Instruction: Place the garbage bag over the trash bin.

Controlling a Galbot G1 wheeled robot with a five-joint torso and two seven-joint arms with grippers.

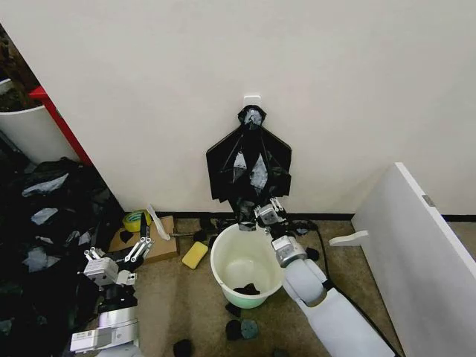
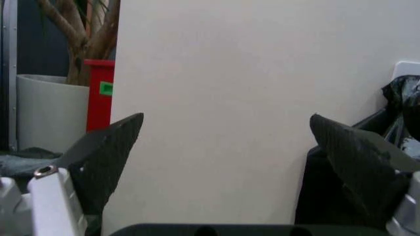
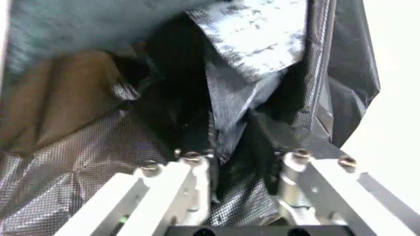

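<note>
The trash bin (image 1: 223,260), a pale round bucket, stands on the floor against the wall, with a few small black scraps inside. Above it a flat black house-shaped bundle (image 1: 249,160) hangs from a wall hook. My right gripper (image 1: 263,210) reaches over the bin's far rim to the bundle's lower edge. There it is closing on a fold of the glossy black garbage bag (image 3: 229,98), which runs down between the right gripper (image 3: 229,147)'s two fingers. My left gripper (image 1: 139,244) is open left of the bin, pointing up at the bare wall, left gripper (image 2: 226,125) holding nothing.
A heap of black bags (image 1: 44,223) fills the left side below a white cylinder with a red edge (image 1: 30,126). A cardboard box (image 1: 152,249), a tape roll (image 1: 134,220) and a yellow sponge (image 1: 195,254) lie by the wall. A white panel (image 1: 416,245) stands at the right.
</note>
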